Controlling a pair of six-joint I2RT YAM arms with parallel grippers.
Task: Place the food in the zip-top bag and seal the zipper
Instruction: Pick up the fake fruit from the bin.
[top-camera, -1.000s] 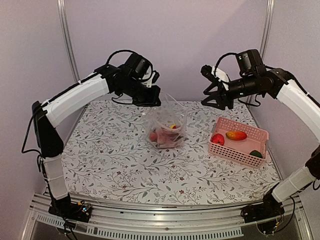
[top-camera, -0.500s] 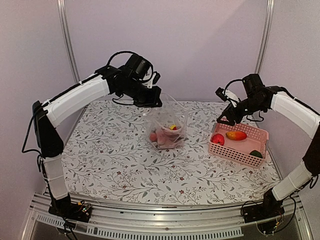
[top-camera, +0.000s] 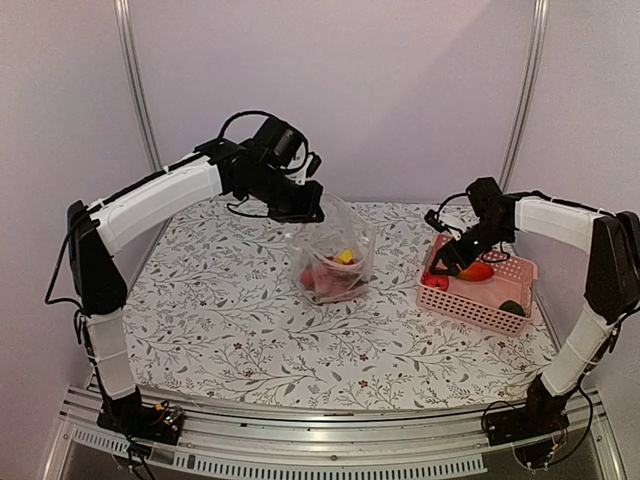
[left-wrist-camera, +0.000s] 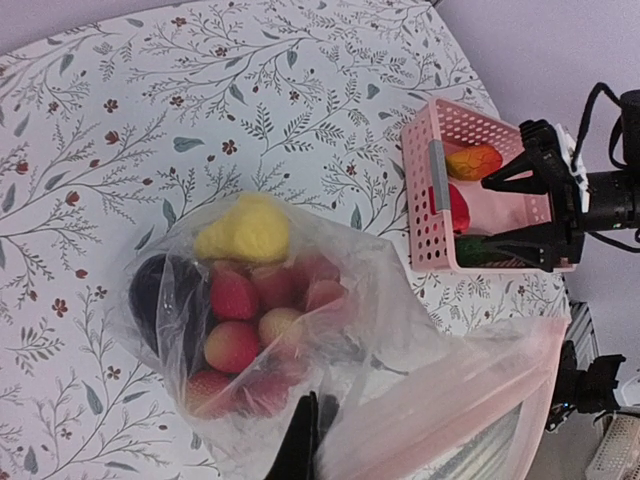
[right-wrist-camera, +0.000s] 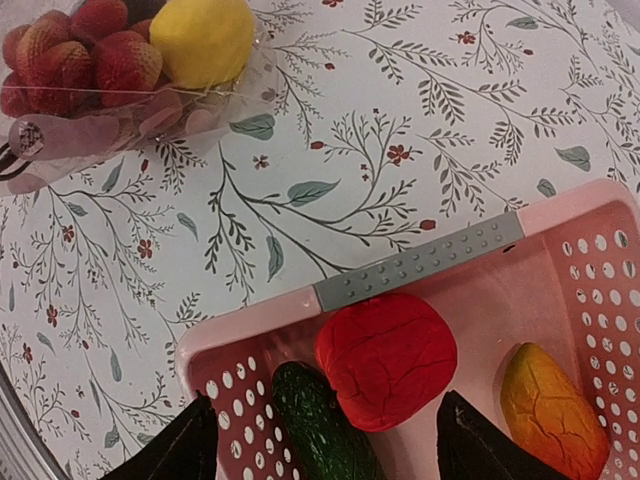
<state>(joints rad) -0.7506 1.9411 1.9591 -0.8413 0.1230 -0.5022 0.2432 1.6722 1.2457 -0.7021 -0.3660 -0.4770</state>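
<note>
Now, left arm: high toward 12 o'clock, left pincer (top-camera: 308, 208) clamped on zip-top bag (top-camera: 340, 235).
Right arm: low at 3 o'clock, right pincer (right-wrist-camera: 327, 400) wide astride red food (right-wrist-camera: 385, 360).

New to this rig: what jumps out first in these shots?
A clear zip-top bag, mid-table, stuffed with toy food and held up at its top edge by the left gripper. At the right, the open right gripper hovers over a red toy fruit in the pink basket, beside a green cucumber.
</note>
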